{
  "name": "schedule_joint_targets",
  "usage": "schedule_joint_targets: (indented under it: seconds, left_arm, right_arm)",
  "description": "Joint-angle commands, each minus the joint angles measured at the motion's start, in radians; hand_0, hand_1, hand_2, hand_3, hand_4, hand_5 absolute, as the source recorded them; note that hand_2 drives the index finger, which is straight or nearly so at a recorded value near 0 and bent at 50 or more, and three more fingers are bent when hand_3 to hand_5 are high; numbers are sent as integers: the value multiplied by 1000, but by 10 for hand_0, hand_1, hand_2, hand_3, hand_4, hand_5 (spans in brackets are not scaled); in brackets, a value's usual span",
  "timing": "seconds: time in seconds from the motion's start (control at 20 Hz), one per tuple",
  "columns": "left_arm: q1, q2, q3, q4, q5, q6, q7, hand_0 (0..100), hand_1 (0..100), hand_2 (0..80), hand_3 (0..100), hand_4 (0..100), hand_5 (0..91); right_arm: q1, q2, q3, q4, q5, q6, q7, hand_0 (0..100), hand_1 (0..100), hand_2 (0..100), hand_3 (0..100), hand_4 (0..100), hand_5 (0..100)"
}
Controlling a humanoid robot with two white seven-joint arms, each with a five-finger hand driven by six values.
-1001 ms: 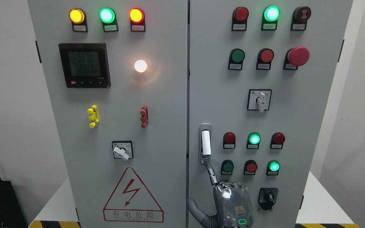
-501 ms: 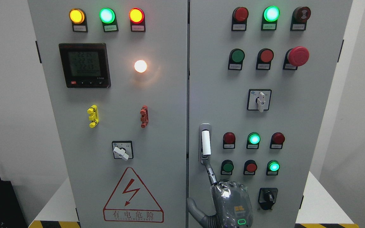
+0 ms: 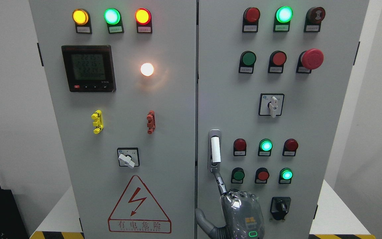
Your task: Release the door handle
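The door handle [image 3: 215, 150], a white upright lever in a metal recess, sits at the left edge of the grey cabinet's right door [image 3: 297, 126]. My right hand [image 3: 211, 196] rises from the bottom edge just below it, its back facing me. Its index finger [image 3: 220, 182] points up and its tip touches the handle's lower end. The thumb [image 3: 201, 217] spreads out to the left over the door seam, and the other fingers are folded at the knuckles. Nothing is clasped in the hand. The left arm does not show.
The right door carries red and green buttons, lit green lamps, a red mushroom stop button [image 3: 312, 58], a white rotary switch [image 3: 272, 105] and a black knob [image 3: 280, 207]. The left door [image 3: 128, 126] has a meter, lamps, a selector switch and a warning triangle. White walls flank the cabinet.
My right hand has hardly moved. The index fingertip stays at the handle's lower end. The meter's digits have changed.
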Motion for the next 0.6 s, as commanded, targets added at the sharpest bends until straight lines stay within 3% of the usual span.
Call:
schedule_joint_targets:
  seconds: [0.0,0.35,0.55]
  left_arm:
    - [-3,0,2,11,1,0,-1,120,389,0,0,0,0]
    - [-3,0,2,11,1,0,-1,120,389,0,0,0,0]
    - [-3,0,2,9,-1,0,-1,120,389,0,0,0,0]
  right_arm:
    - [25,-1,3,-30,-2,-17,-12,248,326,0,1000,898,969]
    - [27,-1,1,-44,-5,-57,-16,277,333,3,1000,897,965]
    - [53,-1,-2,-70,-12,-60,-20,317,325,116,1000,895,966]
